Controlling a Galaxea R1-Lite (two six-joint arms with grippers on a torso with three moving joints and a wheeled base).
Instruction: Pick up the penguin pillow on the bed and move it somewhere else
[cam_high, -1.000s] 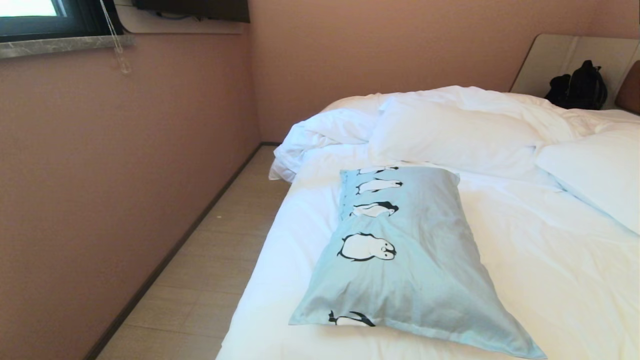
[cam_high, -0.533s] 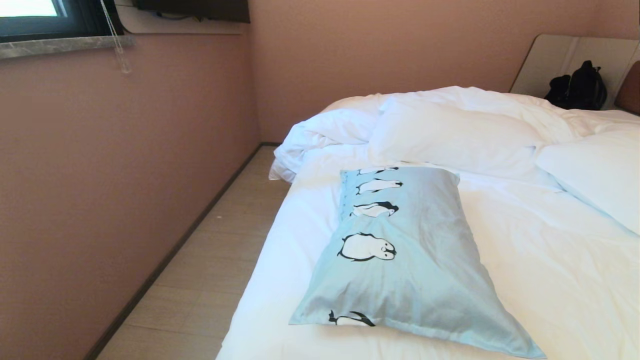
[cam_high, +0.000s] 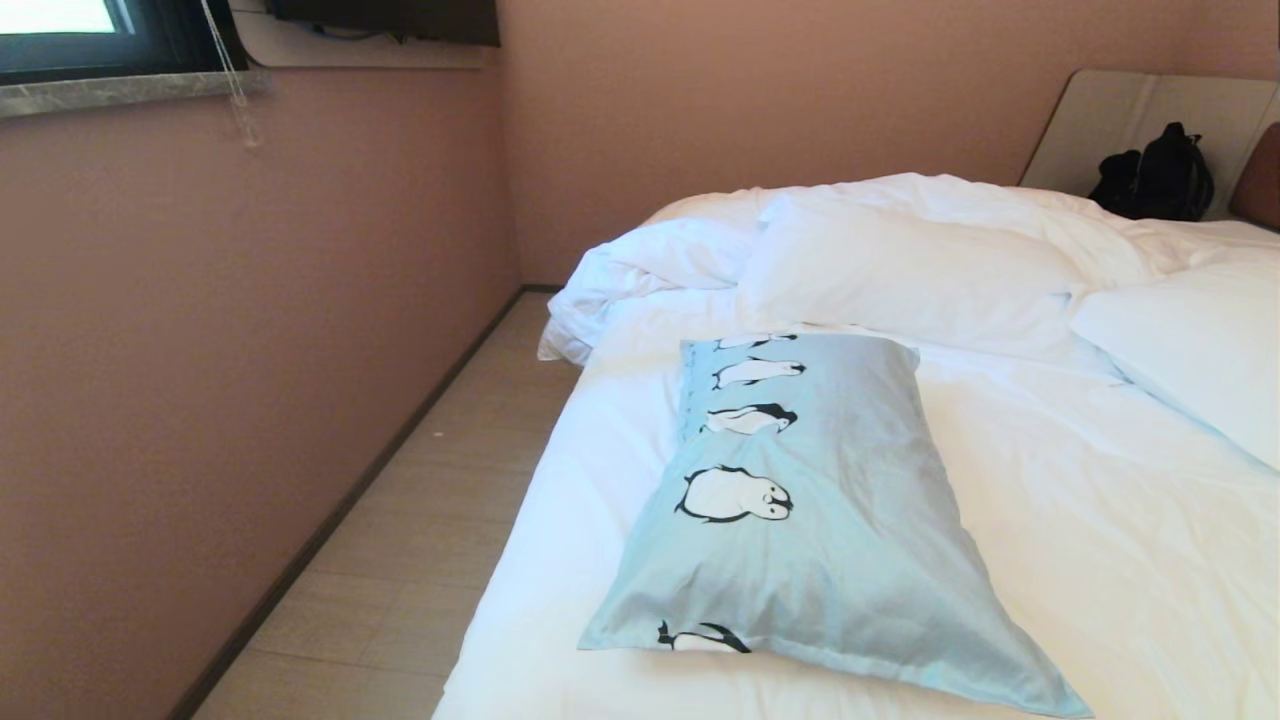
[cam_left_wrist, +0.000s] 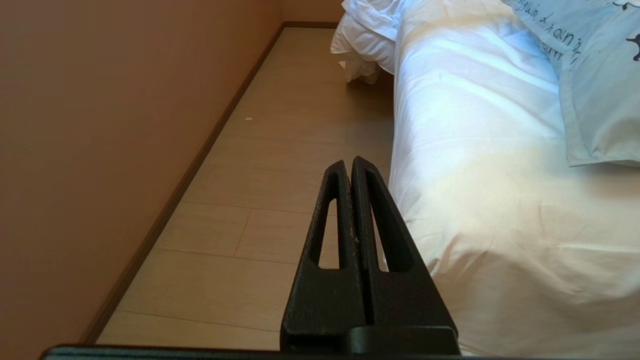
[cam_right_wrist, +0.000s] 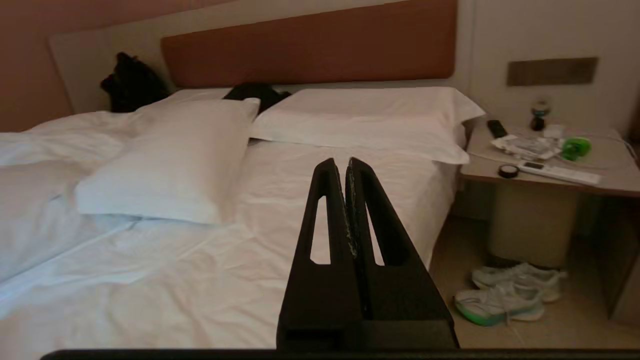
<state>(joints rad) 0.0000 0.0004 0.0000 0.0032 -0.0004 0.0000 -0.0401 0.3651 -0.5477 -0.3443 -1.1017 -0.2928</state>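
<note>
The penguin pillow (cam_high: 800, 520) lies lengthwise on the near left part of the bed (cam_high: 1080, 560), light blue with black-and-white penguins; its corner (cam_left_wrist: 595, 100) shows in the left wrist view. Neither arm is in the head view. My left gripper (cam_left_wrist: 348, 162) is shut and empty, hanging over the floor beside the bed's left edge, short of the pillow. My right gripper (cam_right_wrist: 341, 162) is shut and empty, raised over the bed's right side and pointing toward the brown headboard (cam_right_wrist: 310, 45).
White pillows (cam_right_wrist: 165, 160) and a rumpled duvet (cam_high: 900, 260) lie further up the bed. A black bag (cam_high: 1155, 175) sits by the headboard. A narrow floor strip (cam_left_wrist: 280, 165) runs along the pink wall (cam_high: 250, 350). A cluttered nightstand (cam_right_wrist: 555, 160) and sneakers (cam_right_wrist: 505, 295) stand right of the bed.
</note>
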